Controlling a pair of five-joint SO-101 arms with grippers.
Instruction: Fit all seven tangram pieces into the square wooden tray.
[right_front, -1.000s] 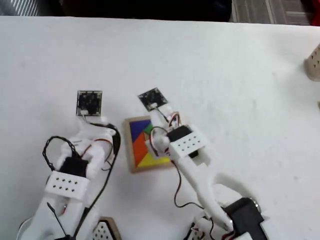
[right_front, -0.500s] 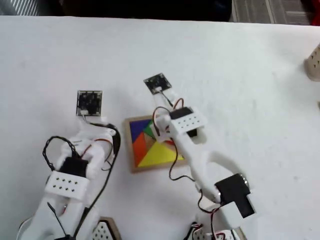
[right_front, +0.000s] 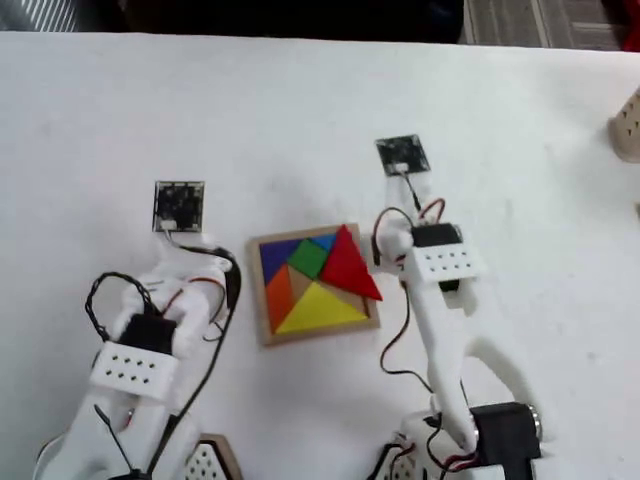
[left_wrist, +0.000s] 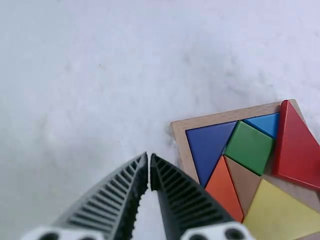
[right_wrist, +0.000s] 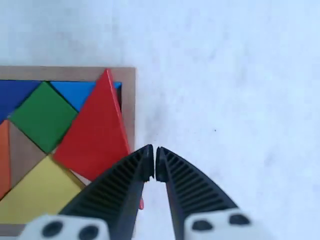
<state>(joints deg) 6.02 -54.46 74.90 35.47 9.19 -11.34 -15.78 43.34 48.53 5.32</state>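
The left arm (right_front: 140, 350) extends forward from its base. The left gripper (left_wrist: 149, 156) has its fingers (left_wrist: 125, 192) pressed together, holding nothing. The right arm (right_front: 445, 320) extends forward beside it, and the right gripper (right_wrist: 154, 151) is likewise closed and empty.

High view down over table (right_front: 300, 100), both wrist views low above it, all sharing the tray (right_front: 261, 300)
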